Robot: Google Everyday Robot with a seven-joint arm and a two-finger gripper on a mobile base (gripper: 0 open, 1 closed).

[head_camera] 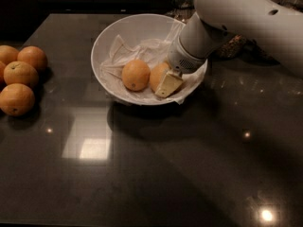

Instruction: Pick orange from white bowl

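Dark desk (156,174), white bowl (128,27) on it; inside, orange (157,74) just left of gripper (166,82), touching it; gripper's hold impossible to tell.

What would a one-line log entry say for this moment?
hand: inside white bowl, at the orange | orange: in bowl, not yet lifted | other fruit: beside it

The white bowl (102,46) sits at twelve o'clock on the table (165,174), several oranges (19,79) at nine. Inside, the orange (158,74) lies at three o'clock of another fruit (136,74), with the gripper (165,82) against it.
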